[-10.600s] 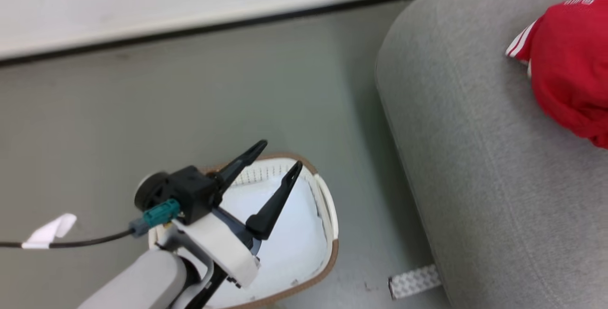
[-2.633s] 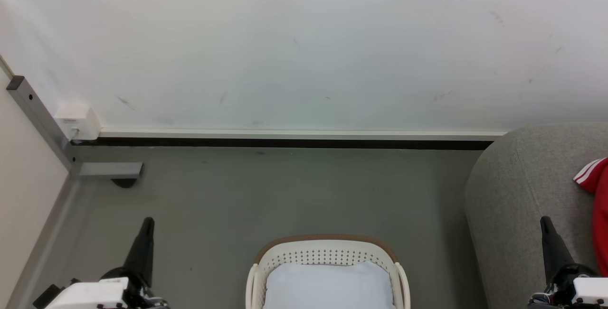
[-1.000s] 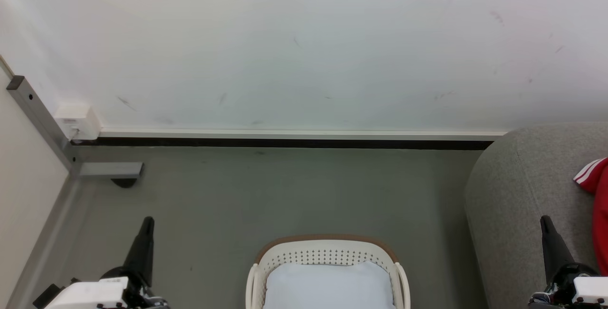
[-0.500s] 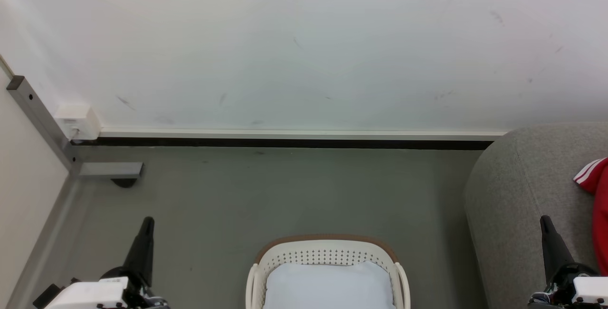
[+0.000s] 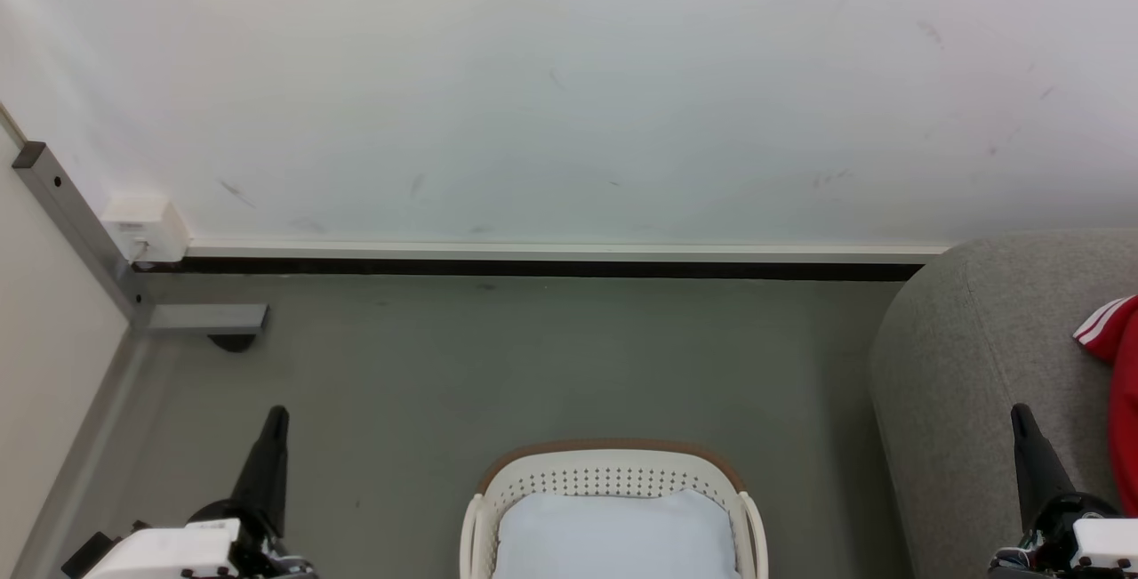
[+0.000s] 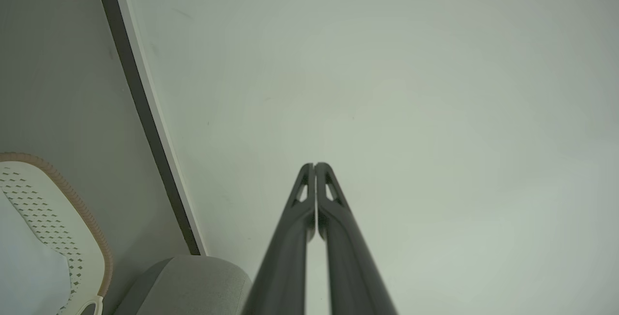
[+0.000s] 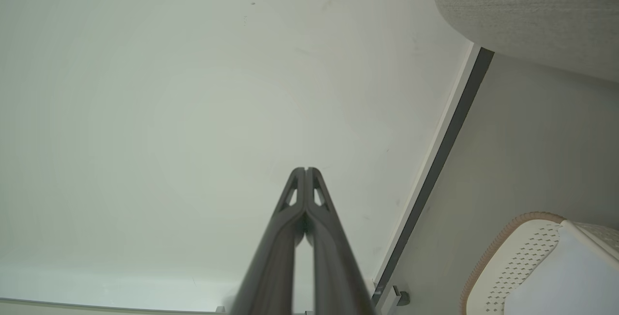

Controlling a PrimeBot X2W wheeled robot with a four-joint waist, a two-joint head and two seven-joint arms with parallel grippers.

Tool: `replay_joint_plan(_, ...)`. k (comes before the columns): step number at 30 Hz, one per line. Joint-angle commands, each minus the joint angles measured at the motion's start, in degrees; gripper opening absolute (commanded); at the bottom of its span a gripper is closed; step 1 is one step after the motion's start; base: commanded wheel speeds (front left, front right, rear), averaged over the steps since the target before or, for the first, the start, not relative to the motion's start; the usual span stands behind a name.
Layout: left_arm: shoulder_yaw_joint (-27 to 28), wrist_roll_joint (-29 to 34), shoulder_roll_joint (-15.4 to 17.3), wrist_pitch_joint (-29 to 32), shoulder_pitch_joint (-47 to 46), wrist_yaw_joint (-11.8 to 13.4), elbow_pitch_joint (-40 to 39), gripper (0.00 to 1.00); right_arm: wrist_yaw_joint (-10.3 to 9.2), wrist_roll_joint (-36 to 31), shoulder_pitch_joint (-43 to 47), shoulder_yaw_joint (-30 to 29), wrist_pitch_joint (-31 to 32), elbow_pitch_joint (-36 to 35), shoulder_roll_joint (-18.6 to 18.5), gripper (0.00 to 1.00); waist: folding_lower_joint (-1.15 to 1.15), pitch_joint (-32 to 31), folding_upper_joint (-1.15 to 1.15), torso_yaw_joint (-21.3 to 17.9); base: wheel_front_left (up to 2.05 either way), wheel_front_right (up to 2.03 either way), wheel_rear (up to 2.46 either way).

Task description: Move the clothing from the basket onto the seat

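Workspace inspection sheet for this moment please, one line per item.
Surface: grey floor, with the basket standing on it.
Job's things: red shirt lies on the grey seat; basket shows its pale liner, with no shirt in the visible part.
Clutter: nothing seen.
Grippers: left gripper and right gripper are both shut and hold nothing, one either side of the basket.
Cables: nothing seen.
Surroundings: white wall, dark baseboard, white box at the left corner.

The basket [image 5: 613,475] is perforated cream plastic with a woven-looking brown rim and smooth pale liner, the seat [image 5: 969,365] coarse matt grey fabric, the clothing [image 5: 1122,383] soft red cloth, the floor [image 5: 498,357] smooth matt grey.
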Motion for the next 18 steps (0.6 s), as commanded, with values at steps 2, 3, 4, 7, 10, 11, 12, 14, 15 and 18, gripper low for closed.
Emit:
replay_joint_plan(2,0.18,-0.72,0.13,0.22,-0.46,0.16,0.03,0.0,-0.12,0.49,-0.42,-0.02,-0.08,-0.13,-0.4,0.0,0.0,0.0,0.0,0.0,0.0,0.0,0.0)
replay_joint_plan(3,0.18,-0.72,0.13,0.22,-0.46,0.16,0.03,0.0,-0.12,0.5,-0.42,-0.01,-0.1,-0.13,-0.41,0.0,0.0,0.0,0.0,0.0,0.0,0.0,0.0)
replay_joint_plan(4,0.18,-0.72,0.13,0.22,-0.46,0.16,0.03,0.0,-0.12,0.5,-0.42,0.0,-0.11,-0.13,-0.41,0.0,0.0,0.0,0.0,0.0,0.0,0.0,0.0)
replay_joint_plan(7,0.18,-0.72,0.13,0.22,-0.46,0.16,0.03,0.0,-0.12,0.55,-0.42,0.05,-0.16,-0.14,-0.45,0.0,0.0,0.0,0.0,0.0,0.0,0.0,0.0)
replay_joint_plan(10,0.18,-0.72,0.13,0.22,-0.46,0.16,0.03,0.0,-0.12,0.61,-0.41,0.09,-0.21,-0.15,-0.46,0.0,0.0,0.0,0.0,0.0,0.0,0.0,0.0)
replay_joint_plan(11,0.18,-0.72,0.13,0.22,-0.46,0.16,0.03,0.0,-0.12,0.62,-0.41,0.11,-0.23,-0.15,-0.47,0.0,0.0,0.0,0.0,0.0,0.0,0.0,0.0)
replay_joint_plan(12,0.18,-0.72,0.13,0.22,-0.46,0.16,0.03,0.0,-0.12,0.64,-0.41,0.12,-0.24,-0.15,-0.49,0.0,0.0,0.0,0.0,0.0,0.0,0.0,0.0)
replay_joint_plan(14,0.18,-0.72,0.13,0.22,-0.46,0.16,0.03,0.0,-0.12,0.68,-0.41,0.14,-0.24,-0.16,-0.5,0.0,0.0,0.0,0.0,0.0,0.0,0.0,0.0)
replay_joint_plan(15,0.18,-0.72,0.13,0.22,-0.46,0.16,0.03,0.0,-0.12,0.7,-0.41,0.16,-0.26,-0.16,-0.51,0.0,0.0,0.0,0.0,0.0,0.0,0.0,0.0)
replay_joint_plan(18,0.18,-0.72,0.13,0.22,-0.46,0.16,0.03,0.0,-0.12,0.75,-0.4,0.2,-0.3,-0.17,-0.55,0.0,0.0,0.0,0.0,0.0,0.0,0.0,0.0)
